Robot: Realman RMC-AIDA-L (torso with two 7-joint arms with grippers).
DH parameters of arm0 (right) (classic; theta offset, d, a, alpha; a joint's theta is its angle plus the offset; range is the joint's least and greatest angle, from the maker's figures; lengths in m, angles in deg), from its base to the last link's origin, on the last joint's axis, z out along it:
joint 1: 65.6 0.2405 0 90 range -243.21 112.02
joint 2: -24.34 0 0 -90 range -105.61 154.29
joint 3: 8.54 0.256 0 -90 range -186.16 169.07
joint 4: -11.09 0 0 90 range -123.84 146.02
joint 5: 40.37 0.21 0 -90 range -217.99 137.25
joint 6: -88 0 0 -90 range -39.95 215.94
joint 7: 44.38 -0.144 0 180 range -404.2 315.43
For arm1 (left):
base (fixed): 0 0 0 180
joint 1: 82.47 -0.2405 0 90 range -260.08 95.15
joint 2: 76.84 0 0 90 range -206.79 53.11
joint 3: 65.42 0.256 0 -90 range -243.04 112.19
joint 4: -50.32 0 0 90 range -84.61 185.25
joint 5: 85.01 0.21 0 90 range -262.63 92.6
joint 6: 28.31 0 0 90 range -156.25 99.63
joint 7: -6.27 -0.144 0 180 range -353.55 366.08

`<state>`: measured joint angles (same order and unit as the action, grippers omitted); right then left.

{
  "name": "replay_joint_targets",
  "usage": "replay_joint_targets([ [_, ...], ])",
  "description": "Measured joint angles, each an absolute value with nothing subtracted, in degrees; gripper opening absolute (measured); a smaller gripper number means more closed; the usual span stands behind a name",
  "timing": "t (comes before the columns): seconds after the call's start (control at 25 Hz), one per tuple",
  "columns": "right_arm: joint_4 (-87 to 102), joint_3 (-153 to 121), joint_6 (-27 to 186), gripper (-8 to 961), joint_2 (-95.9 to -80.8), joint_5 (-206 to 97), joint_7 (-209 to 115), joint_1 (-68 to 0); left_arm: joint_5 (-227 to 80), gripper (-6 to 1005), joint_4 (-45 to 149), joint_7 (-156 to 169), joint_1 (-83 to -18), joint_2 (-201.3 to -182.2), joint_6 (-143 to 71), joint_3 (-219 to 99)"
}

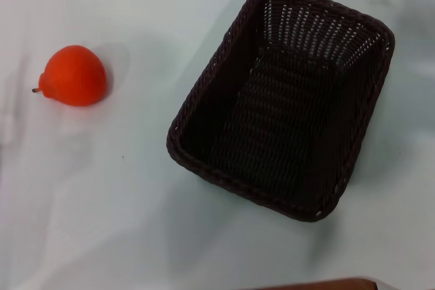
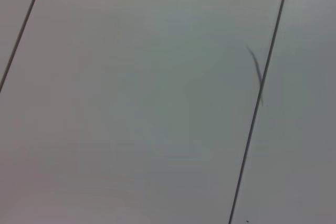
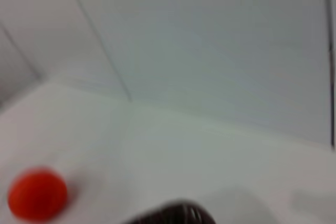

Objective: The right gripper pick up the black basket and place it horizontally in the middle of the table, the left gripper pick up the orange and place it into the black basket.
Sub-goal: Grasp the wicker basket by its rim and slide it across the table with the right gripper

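The black basket (image 1: 285,100) is a large dark woven wicker basket. It stands empty on the white table (image 1: 102,208), right of the middle, turned at a slant. The orange (image 1: 73,76) lies on the table at the left, its small dark stem pointing left. It is well apart from the basket. In the right wrist view the orange (image 3: 37,193) shows low down and a bit of the basket rim (image 3: 178,213) shows at the lower edge. Neither gripper shows in any view.
The left wrist view shows only pale panels with thin dark seams (image 2: 260,93). A brown edge (image 1: 326,283) shows at the bottom of the head view.
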<state>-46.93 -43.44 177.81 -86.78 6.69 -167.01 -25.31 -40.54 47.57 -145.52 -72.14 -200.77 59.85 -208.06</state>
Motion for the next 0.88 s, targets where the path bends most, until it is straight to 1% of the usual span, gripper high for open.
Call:
replay_joint_targets([
  [0.08,-46.84,-44.12,180.48,945,-85.79,-1.63,-170.52,-21.05,-40.54,822,47.37,-145.52,-72.25,-200.77,59.93,-208.07],
  [0.16,-46.61,-44.62,182.21,946,-85.82,-9.31,-172.66,-17.54,-40.54,820,47.27,-145.52,-72.32,-200.77,60.17,-208.09],
  [0.24,-45.75,-44.83,183.39,946,-86.72,-16.44,-173.98,-14.43,-40.54,819,47.15,-145.52,-72.35,-200.77,60.25,-208.10],
  [0.36,-43.74,-44.91,182.60,946,-87.75,-19.98,-174.64,-12.67,-40.54,817,46.81,-145.52,-72.36,-200.77,60.26,-208.09],
  [0.52,-40.05,-45.42,177.89,945,-89.09,-20.09,-174.29,-12.78,-40.54,814,46.66,-145.52,-72.30,-200.77,60.28,-208.07],
  [0.6,-38.63,-45.87,174.90,945,-90.06,-20.27,-174.05,-13.22,-40.54,813,46.65,-145.52,-72.27,-200.83,60.29,-208.07],
  [0.68,-37.68,-46.49,171.66,928,-91.13,-20.27,-173.60,-13.92,-40.54,812,46.69,-145.52,-72.24,-200.90,60.29,-208.06],
  [0.88,-34.37,-47.36,164.97,884,-92.72,-19.79,-172.37,-14.60,-40.54,808,46.93,-145.52,-72.17,-200.97,60.29,-208.07],
])
